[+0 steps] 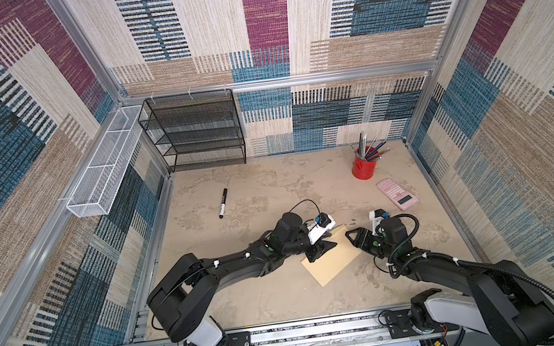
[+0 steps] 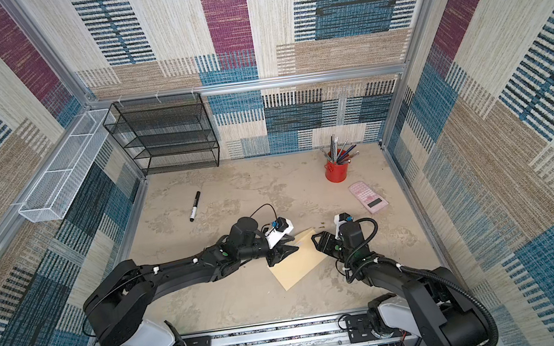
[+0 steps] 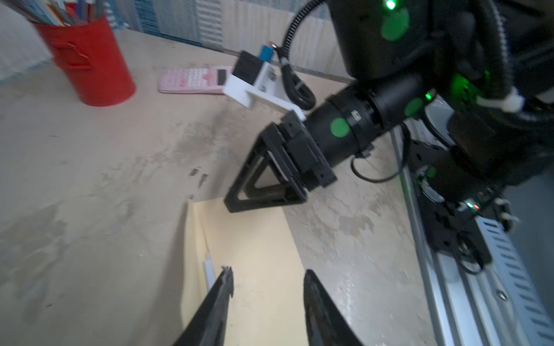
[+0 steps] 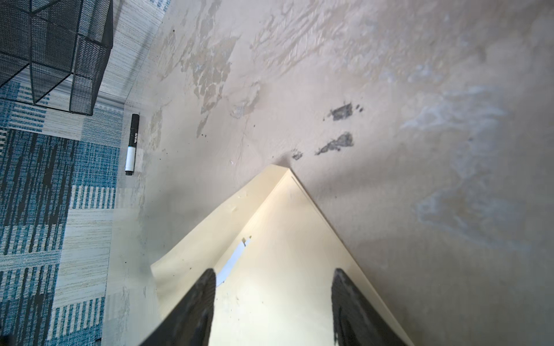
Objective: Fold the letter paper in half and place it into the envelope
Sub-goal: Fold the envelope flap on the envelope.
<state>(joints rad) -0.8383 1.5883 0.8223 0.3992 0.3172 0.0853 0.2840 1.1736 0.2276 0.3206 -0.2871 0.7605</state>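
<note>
**Inspector:** Colours of the paperwork?

**Assistant:** A plain tan-yellow flat paper envelope [image 1: 330,263] is recorded, with a white sliver of letter paper [image 4: 233,263].

**Inspector:** Remainder?

**Assistant:** A red cylindrical metal pot [image 1: 362,168] and a pink flat plastic calculator [image 1: 397,193] are noted. The tabletop [image 1: 270,188] is mottled beige. The woven wall panels [image 1: 391,4] are patched in striped blue, magenta and cream.

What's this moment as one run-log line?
letter: inside envelope, white edge showing | left pincer: open, over envelope | right pincer: open, over envelope
</note>
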